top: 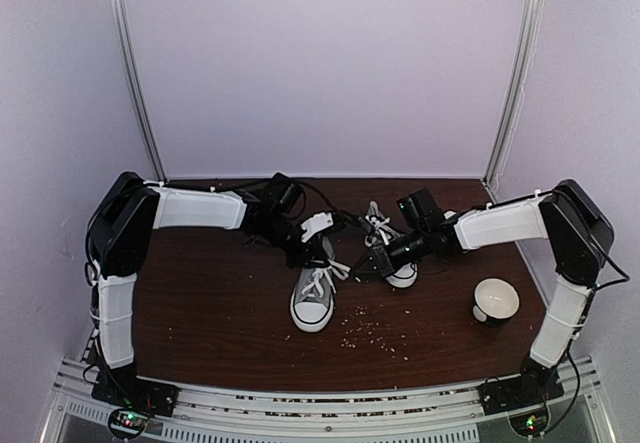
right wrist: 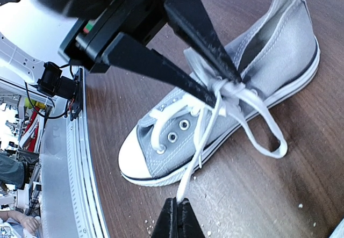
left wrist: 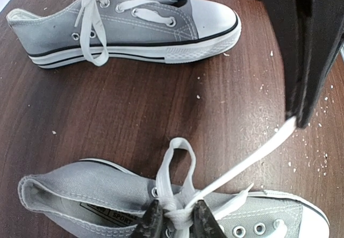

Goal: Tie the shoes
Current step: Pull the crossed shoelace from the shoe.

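1. Left gripper (left wrist: 180, 222): jaws narrowed to a slim gap and pinched on the lace crossing (right wrist: 228, 87) at the throat of the near shoe (right wrist: 269, 44), with a finger touching each side of the bundle.
2. Right gripper (right wrist: 179, 216): jaws fully closed on the lace end (right wrist: 196, 157). The strand runs taut from the crossing to its tips.
3. A loose loop hangs off the crossing beside the near shoe.
4. Near shoe stands upright on the table (left wrist: 134, 109), toe towards the arm bases.
5. Second shoe (left wrist: 134, 26) stands apart from it, laces tied in a bow.
6. White bowl (top: 496, 299) sits to the right, and crumbs (top: 370, 333) are scattered near the front.
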